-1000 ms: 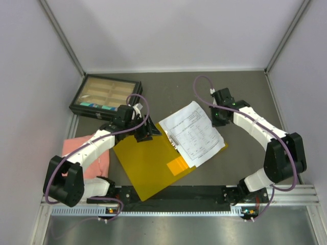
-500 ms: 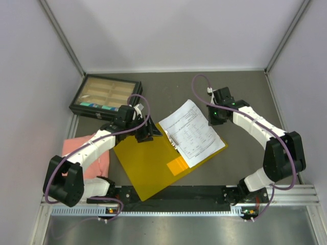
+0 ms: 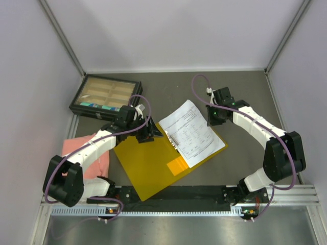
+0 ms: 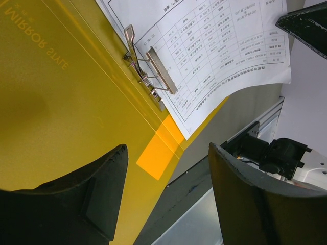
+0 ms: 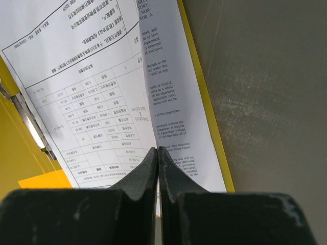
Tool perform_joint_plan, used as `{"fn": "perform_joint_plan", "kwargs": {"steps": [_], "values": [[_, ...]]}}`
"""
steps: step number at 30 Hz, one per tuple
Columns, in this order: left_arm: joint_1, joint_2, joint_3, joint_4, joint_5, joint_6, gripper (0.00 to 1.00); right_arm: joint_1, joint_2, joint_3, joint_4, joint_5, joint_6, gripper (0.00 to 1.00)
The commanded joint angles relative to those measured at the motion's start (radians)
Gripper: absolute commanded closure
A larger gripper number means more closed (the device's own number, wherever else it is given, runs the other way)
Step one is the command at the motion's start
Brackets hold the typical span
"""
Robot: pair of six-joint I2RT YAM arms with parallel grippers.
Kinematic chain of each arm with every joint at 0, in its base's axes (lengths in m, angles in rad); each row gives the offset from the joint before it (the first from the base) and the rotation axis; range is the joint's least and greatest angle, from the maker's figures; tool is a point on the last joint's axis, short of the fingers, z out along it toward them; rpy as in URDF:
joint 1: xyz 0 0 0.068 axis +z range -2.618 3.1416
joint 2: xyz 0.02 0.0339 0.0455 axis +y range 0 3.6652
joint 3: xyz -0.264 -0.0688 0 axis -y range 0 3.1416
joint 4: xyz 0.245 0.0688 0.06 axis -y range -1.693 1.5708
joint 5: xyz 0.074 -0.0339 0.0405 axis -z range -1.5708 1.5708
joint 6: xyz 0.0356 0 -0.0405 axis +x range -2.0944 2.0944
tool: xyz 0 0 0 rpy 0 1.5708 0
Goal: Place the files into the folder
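The yellow folder (image 3: 148, 168) lies open and flat on the table, its metal clip (image 4: 153, 66) along the spine and an orange pocket (image 3: 178, 166) near its front corner. The files (image 3: 191, 132), white printed sheets, rest on the folder's right half beside the clip. My right gripper (image 3: 210, 121) is at their far right edge, shut on the raised edge of the top sheet (image 5: 76, 76), whose margin runs into the closed fingertips (image 5: 158, 149). My left gripper (image 3: 145, 133) hovers open over the folder's left half (image 4: 76, 102), nothing between its fingers (image 4: 167, 153).
A black compartment box (image 3: 106, 96) stands at the back left. A pink cloth (image 3: 104, 163) lies under my left arm, left of the folder. A black rail (image 3: 179, 194) runs along the near edge. Grey walls close in the left, back and right sides.
My right gripper has drawn the sheets slightly left, further onto the folder's right half. The left arm has barely moved and stays open.
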Motion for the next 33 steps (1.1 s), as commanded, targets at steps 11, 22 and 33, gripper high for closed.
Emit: {"fn": "perform_joint_plan", "kwargs": {"steps": [11, 22, 33], "values": [[-0.014, -0.003, -0.002, 0.043, 0.007, 0.0, 0.32, -0.005, -0.018, -0.006, 0.03, -0.048, 0.007, 1.0], [-0.015, 0.009, 0.001, 0.048, 0.011, 0.002, 0.32, -0.005, -0.008, 0.0, 0.013, -0.024, 0.006, 1.0], [-0.015, -0.018, 0.051, -0.033, 0.002, 0.048, 0.31, -0.005, -0.005, 0.099, -0.102, 0.183, -0.017, 0.54]]}}
